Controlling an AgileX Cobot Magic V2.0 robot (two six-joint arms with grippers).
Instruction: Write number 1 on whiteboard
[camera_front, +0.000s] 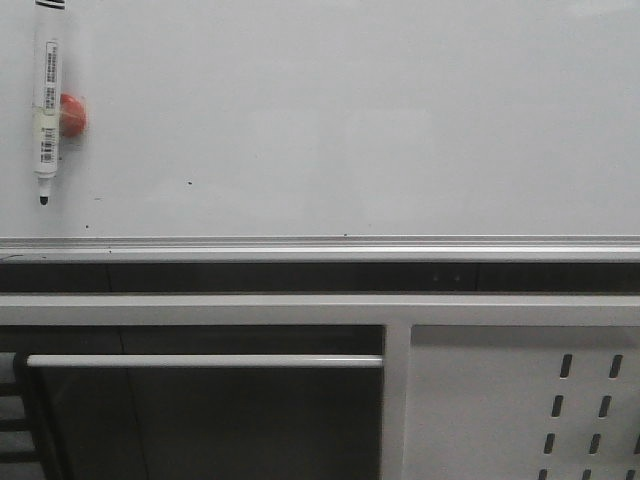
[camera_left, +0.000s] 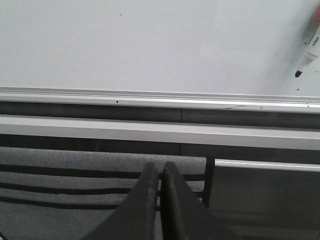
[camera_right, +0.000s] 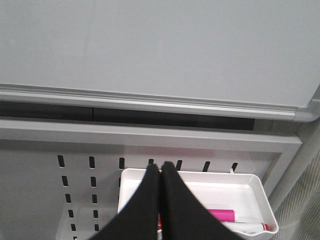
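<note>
The whiteboard (camera_front: 350, 120) fills the upper front view, glossy white with a silver frame edge (camera_front: 320, 244). The number 1 is out of view; only tiny black specks mark the surface. A white marker (camera_front: 46, 110) with a black tip hangs tip-down at the board's far left, beside a red magnet (camera_front: 73, 116). The left wrist view shows that marker (camera_left: 309, 50) off to one side of the board (camera_left: 150, 45). My left gripper (camera_left: 160, 166) is shut and empty, below the board. My right gripper (camera_right: 160, 167) is shut and empty, below the board (camera_right: 150, 45). Neither gripper shows in the front view.
Under the board runs a grey metal rail (camera_front: 300, 308), with a white slotted panel (camera_front: 500, 400) at the lower right. A white tray (camera_right: 250, 178) hangs on that panel (camera_right: 45, 175), holding a pink marker (camera_right: 220, 215) and another pen (camera_right: 250, 228). A grey bar (camera_front: 200, 361) sits lower left.
</note>
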